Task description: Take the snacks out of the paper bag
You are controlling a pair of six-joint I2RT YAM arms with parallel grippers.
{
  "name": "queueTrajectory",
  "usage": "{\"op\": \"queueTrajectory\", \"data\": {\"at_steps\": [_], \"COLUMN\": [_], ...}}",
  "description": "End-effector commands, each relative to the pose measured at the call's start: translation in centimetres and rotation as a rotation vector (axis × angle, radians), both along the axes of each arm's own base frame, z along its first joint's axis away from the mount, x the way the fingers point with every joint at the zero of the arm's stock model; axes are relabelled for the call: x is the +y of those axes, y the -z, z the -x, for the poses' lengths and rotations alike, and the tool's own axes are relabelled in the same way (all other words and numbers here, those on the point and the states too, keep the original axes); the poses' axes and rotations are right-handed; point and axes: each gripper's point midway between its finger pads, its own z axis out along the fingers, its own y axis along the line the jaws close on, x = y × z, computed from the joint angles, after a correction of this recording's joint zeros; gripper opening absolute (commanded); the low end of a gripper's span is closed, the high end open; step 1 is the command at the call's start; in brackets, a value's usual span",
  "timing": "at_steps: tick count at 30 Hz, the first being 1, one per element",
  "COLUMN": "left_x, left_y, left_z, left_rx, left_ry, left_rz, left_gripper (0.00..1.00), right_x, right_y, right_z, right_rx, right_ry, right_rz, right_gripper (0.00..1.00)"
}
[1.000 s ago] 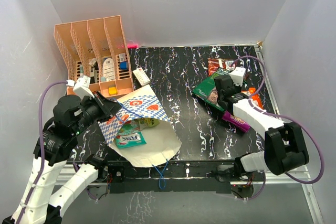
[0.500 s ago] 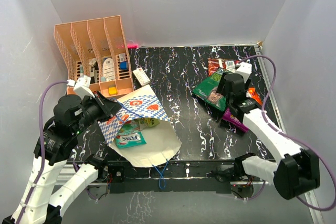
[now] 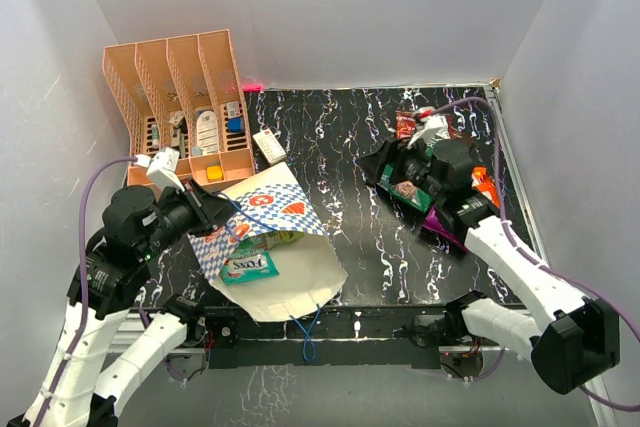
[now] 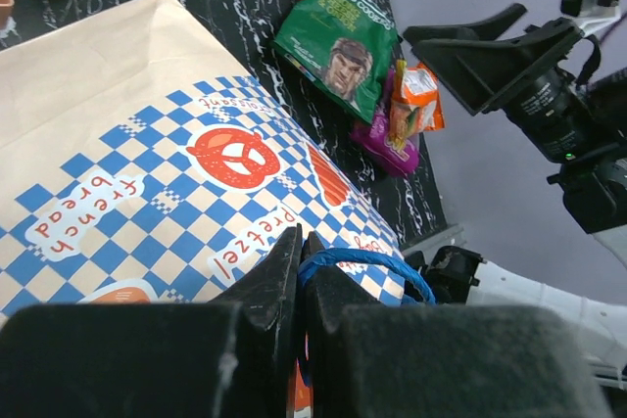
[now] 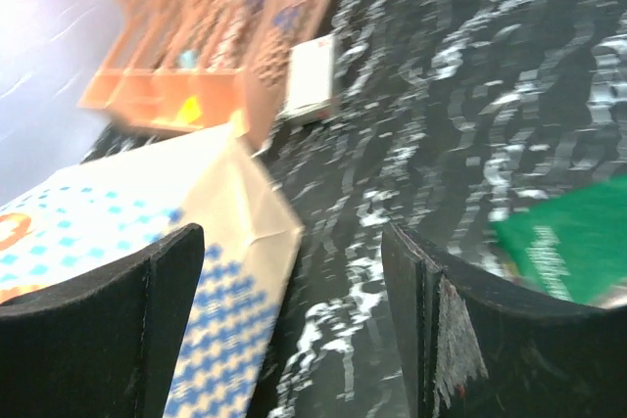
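Note:
The paper bag [image 3: 275, 197] lies on its side with its mouth toward the near edge. A teal packet [image 3: 247, 267] and a green one [image 3: 277, 238] show inside it. My left gripper [image 3: 214, 217] is shut on the bag's blue cord handle [image 4: 364, 259] and holds the upper side up. On the right lie green [image 3: 404, 187], red [image 3: 408, 125], purple [image 3: 450, 231] and orange [image 3: 486, 185] snacks. My right gripper [image 3: 388, 163] hovers over the green packet's left edge, open and empty, pointing left at the bag [image 5: 147, 212].
A salmon-pink file organiser [image 3: 180, 87] with small office items stands at the back left. A small white box [image 3: 268, 144] lies just right of it. Grey walls close in the left, back and right sides. The second blue handle [image 3: 308, 332] hangs over the table's near edge.
My right gripper has opened and swung left from the snack pile, now facing the bag. The left gripper has kept its grip on the handle and shifted slightly.

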Motion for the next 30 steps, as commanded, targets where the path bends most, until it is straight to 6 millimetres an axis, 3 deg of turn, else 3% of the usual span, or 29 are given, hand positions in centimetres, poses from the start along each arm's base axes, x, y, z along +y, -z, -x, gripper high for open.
{"op": "queueTrajectory", "data": {"at_steps": [1, 5, 7, 12, 16, 19, 22, 26, 30], "left_x": [-1.6, -1.6, -1.4, -2.0, -2.5, -2.2, -1.5, -1.7, -1.8], "left_y": [-0.4, 0.3, 0.8, 2.7, 3.9, 3.9, 3.7, 3.1, 2.2], "left_z": [1.5, 2.6, 2.8, 3.1, 3.2, 3.1, 3.0, 2.6, 1.9], "left_rx": [-0.025, -0.021, -0.017, 0.019, 0.020, 0.004, -0.004, -0.023, -0.047], "left_ry": [0.108, 0.126, 0.127, 0.175, 0.211, 0.187, 0.149, 0.144, 0.138], "left_rz": [0.080, 0.096, 0.088, 0.066, 0.075, 0.079, 0.063, 0.074, 0.076], "left_gripper": [0.00, 0.00, 0.00, 0.00, 0.00, 0.00, 0.00, 0.00, 0.00], "right_x": [7.1, 11.8, 12.8, 12.1, 10.9, 10.2, 10.1, 11.7, 15.6], "right_y": [-4.4, -5.9, -6.6, -7.3, -6.0, -5.9, -6.4, -5.5, -3.2], "right_z": [4.4, 9.3, 11.4, 14.4, 18.5, 20.9, 22.0, 23.1, 25.8], "right_rx": [-0.101, -0.171, -0.215, -0.283, -0.386, -0.436, -0.443, -0.402, -0.367], "right_ry": [-0.311, -0.483, -0.549, -0.629, -0.741, -0.788, -0.806, -0.834, -0.887], "right_rz": [-0.123, -0.128, -0.107, -0.007, -0.008, -0.046, -0.076, -0.118, -0.090], "right_gripper": [0.76, 0.76, 0.76, 0.72, 0.68, 0.66, 0.63, 0.57, 0.56]}}
